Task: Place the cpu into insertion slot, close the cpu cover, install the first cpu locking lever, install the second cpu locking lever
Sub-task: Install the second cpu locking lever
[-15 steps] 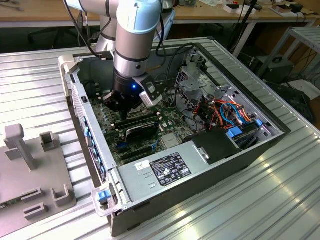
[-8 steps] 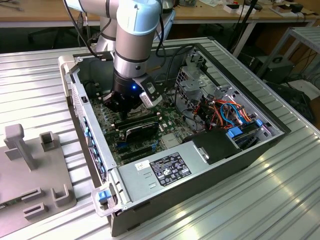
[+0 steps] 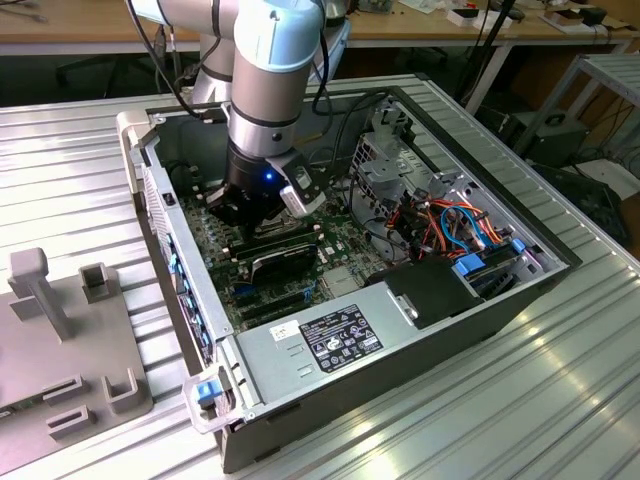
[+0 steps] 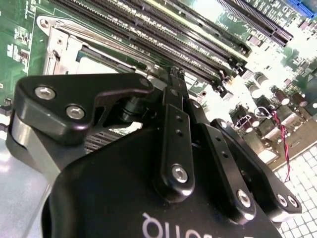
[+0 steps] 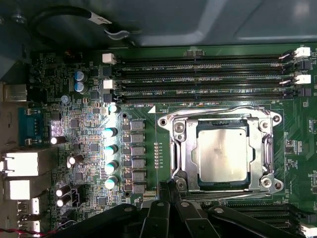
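The jaws of the black gripper (image 4: pixel 174 79) stood nearly shut and empty, poised at the rim of the silvery hinged cpu cover (image 5: pixel 223 153), which lay closed over the dull silver square cpu (image 5: pixel 223 154) seated in its socket on the green circuit board (image 5: pixel 89 124).

You have one chip (image 5: pixel 222 154) under one metal cover (image 5: pixel 223 151) in one socket (image 5: pixel 174 133), and one end effector (image 5: pixel 171 187) over the board. Above the socket you can count four long memory slots (image 5: pixel 198 78). Beside it stand five teal-topped capacitors (image 5: pixel 111 149) in a column, plus two blue ones (image 5: pixel 79 81)
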### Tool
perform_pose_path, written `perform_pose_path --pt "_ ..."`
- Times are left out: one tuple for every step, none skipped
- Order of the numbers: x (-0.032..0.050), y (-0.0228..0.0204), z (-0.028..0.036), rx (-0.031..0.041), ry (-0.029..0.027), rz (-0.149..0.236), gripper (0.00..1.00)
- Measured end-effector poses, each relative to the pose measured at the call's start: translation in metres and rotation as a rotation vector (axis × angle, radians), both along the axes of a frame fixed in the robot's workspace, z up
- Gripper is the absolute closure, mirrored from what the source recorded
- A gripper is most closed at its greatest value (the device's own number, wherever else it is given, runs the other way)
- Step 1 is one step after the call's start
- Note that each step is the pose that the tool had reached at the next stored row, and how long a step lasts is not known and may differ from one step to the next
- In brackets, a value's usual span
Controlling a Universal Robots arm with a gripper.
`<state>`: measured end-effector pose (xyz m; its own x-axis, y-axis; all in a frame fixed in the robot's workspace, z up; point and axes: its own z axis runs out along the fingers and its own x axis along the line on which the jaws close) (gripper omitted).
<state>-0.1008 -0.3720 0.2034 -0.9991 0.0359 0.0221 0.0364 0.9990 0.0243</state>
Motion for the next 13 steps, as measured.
perform_pose_path --pt "0.0001 0.0001 0.0007 0.0002 -0.0002 0.0 0.89" --pt "0.0001 0.0003 0.0024 0.0001 0.0001 0.0 0.89" --pt "0.0 0.0005 0.0043 0.0002 0.0001 0.0 0.89" --pt "0.0 0.0005 0.0052 0.0003 0.0 0.0 0.89" --pt "0.0 0.0006 0.0068 0.0002 0.0 0.0 0.89" --pt "0.0 0.0006 0.008 0.0002 0.0 0.0 0.89" --pt "0.0 0.0007 0.0096 0.0002 0.0 0.0 0.89" --pt "0.0 0.0009 0.0121 0.0002 0.0001 0.0 0.89" --pt "0.0 0.0009 0.014 0.0003 0.0 0.0 0.89" --pt "0.0 0.0009 0.0156 0.0002 0.0 0.0 0.89" --pt "0.0 0.001 0.0175 0.0004 0.0 0.0 0.89" --pt "0.0 0.001 0.0176 0.0004 -0.0001 0.0 0.89" --pt "0.0 0.001 0.0176 0.0005 -0.0002 0.0 0.89"
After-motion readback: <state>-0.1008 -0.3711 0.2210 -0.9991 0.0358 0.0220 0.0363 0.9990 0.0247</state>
